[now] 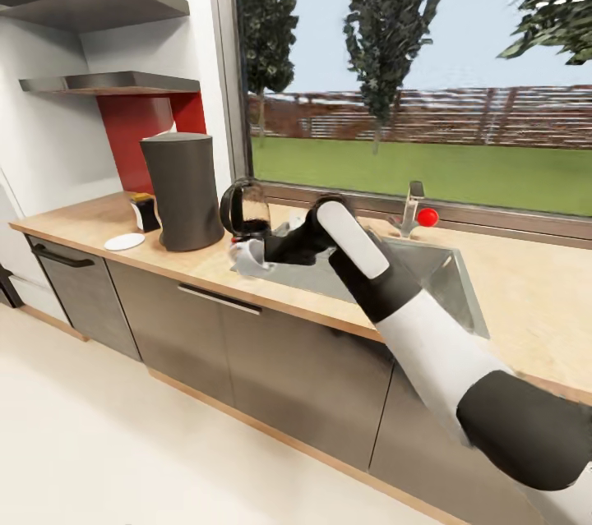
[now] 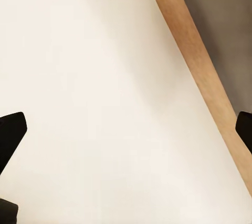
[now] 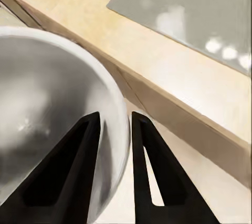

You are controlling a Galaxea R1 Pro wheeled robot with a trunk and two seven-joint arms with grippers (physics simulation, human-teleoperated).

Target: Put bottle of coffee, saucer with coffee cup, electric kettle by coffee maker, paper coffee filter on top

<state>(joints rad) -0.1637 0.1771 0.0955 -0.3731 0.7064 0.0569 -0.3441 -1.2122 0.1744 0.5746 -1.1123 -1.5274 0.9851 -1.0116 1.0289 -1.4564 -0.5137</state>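
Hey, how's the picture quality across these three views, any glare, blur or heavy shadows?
Head view: even daylight from the window, fairly sharp, but the coffee maker is almost featureless black. Right wrist view: the coffee cup is very close and soft, and pale glare spots sit on the sink. Left wrist view: a flat, shadowless pale floor.

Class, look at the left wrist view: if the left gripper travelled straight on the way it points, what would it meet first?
Probably the pale floor; nothing seems to lie between the left gripper and it.
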